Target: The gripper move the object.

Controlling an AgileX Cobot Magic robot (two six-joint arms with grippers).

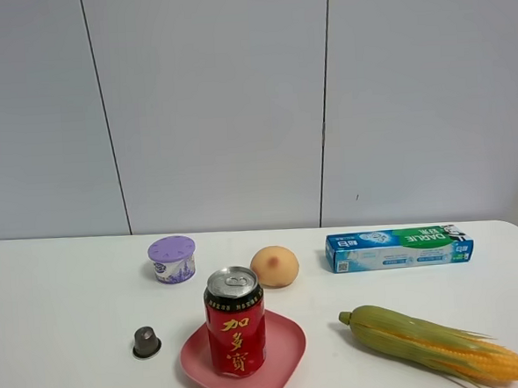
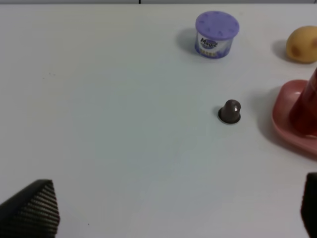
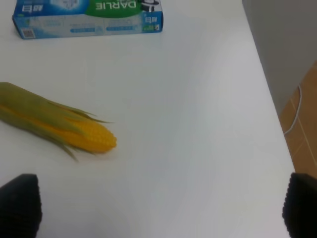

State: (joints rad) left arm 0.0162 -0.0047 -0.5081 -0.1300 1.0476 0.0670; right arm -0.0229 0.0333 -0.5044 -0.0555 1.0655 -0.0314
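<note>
Exterior high view has the white table [image 1: 63, 294] running back to a pale panelled wall, with its right edge showing near the toothpaste box [image 1: 399, 248]. The red can [image 1: 235, 322] stands upright on a pink plate [image 1: 286, 346] at the front middle of the table. Around it sit a small dark capsule [image 1: 146, 342] just to the left of the plate, a lavender-lidded tub [image 1: 172, 258] behind and to the left, a peach-coloured fruit [image 1: 274, 266] right behind the plate, and a corn cob [image 1: 435, 342] lying to the right. Wide bare tabletop lies to the left of the capsule and tub, and between the corn and the toothpaste box.

From the right wrist, the table's far side edge drops off to a wall and a strip of wooden floor, with open white surface between the corn and that edge. The right gripper [image 3: 158, 208] shows only two black fingertips [image 3: 20, 206] at the frame's corners, spread wide apart, holding and touching nothing.

From the left wrist, the left gripper [image 2: 173, 210] likewise has its dark fingertips [image 2: 34, 208] set far apart over bare table, well short of the capsule and plate, with nothing between them.
</note>
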